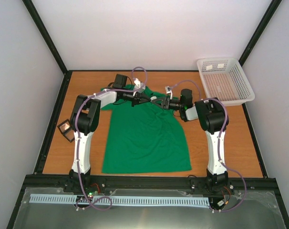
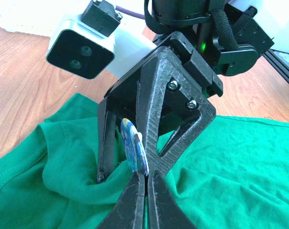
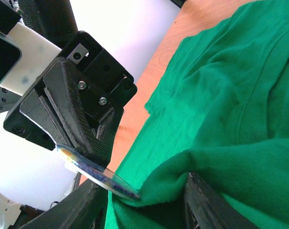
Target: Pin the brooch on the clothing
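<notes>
The green T-shirt (image 1: 144,138) lies flat on the wooden table, collar at the far end. Both grippers meet over its upper part. My left gripper (image 1: 136,98) is shut on the lower edge of the small bluish brooch (image 2: 134,145), held edge-on with its rim against the cloth. It also shows in the right wrist view (image 3: 97,174), where its tip touches a raised fold of the shirt (image 3: 221,105). My right gripper (image 3: 143,183) is open, its two fingers straddling that bunched fold. In the left wrist view the brooch stands between the right gripper's fingers (image 2: 106,143).
A white mesh basket (image 1: 225,81) stands at the back right corner. A small black square-framed case (image 1: 66,128) lies at the left table edge beside the left arm. Black frame rails border the table, with grey walls all round.
</notes>
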Robot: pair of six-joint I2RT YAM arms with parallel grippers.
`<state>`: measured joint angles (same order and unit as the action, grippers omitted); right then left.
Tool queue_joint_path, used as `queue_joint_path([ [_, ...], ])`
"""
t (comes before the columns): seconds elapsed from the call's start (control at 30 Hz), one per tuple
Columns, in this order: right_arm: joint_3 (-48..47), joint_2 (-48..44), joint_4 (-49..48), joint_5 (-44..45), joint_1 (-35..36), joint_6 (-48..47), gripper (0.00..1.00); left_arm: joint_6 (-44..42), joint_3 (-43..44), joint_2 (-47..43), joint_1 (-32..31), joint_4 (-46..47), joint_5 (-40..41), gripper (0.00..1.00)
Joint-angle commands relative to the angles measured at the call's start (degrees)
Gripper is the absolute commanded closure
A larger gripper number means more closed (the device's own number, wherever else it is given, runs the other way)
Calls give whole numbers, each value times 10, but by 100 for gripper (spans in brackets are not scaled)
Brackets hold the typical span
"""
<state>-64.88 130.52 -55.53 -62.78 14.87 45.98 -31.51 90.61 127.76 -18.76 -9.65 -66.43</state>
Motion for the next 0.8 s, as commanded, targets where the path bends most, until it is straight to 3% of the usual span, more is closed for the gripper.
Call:
queue_joint_path([
  [0.0,-20,19,-31,61,-8,46,58,-57,20,-29,-30,-62,-116,99],
  [0.47,-23,38,-102,100,-28,136,57,-60,17,-34,-36,-69,-115,99],
  [0.77,3,25,-146,127,-27,144,53,-41,6,-39,-36,-49,-101,99],
])
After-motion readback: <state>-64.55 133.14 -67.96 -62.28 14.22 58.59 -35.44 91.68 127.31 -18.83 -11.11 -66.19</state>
